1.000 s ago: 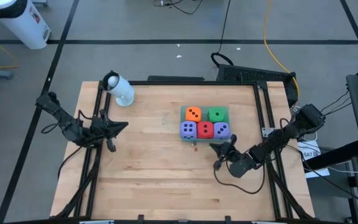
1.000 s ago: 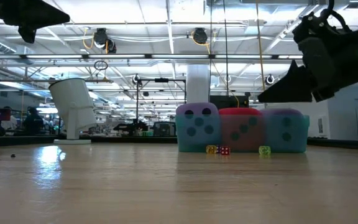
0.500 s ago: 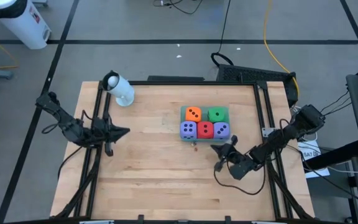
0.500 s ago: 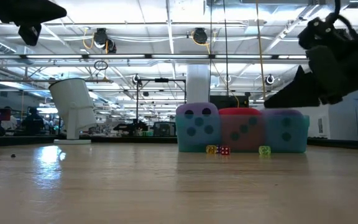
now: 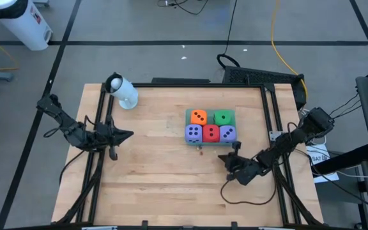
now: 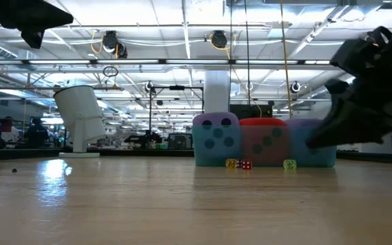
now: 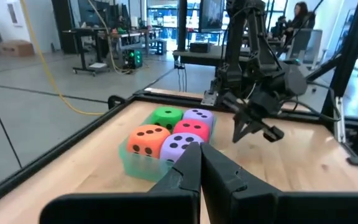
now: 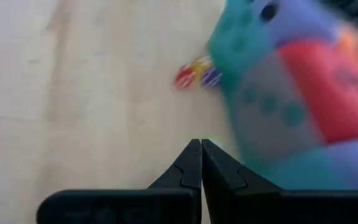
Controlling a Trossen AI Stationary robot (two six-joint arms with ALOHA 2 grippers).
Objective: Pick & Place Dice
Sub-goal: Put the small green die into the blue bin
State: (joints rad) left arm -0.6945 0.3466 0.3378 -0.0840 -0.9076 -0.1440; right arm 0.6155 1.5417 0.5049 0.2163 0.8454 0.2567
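Five foam dice sit packed in a clear tray: orange, green, purple, red, purple. My right gripper is shut and empty. It slants down toward the table just near-right of the tray, its fingertips close above the wood. My left gripper is shut and empty. It hangs level over the table's left side and points at the tray.
Tiny coloured dice lie on the wood in front of the tray: a yellow one, a red one and a green one. A white cup lies at the far left corner. Bare wood spreads across the near half.
My right gripper has rolled about its own axis, tipped further downward and sunk a little toward the table beside the tray, staying shut. The dice and tray have not moved.
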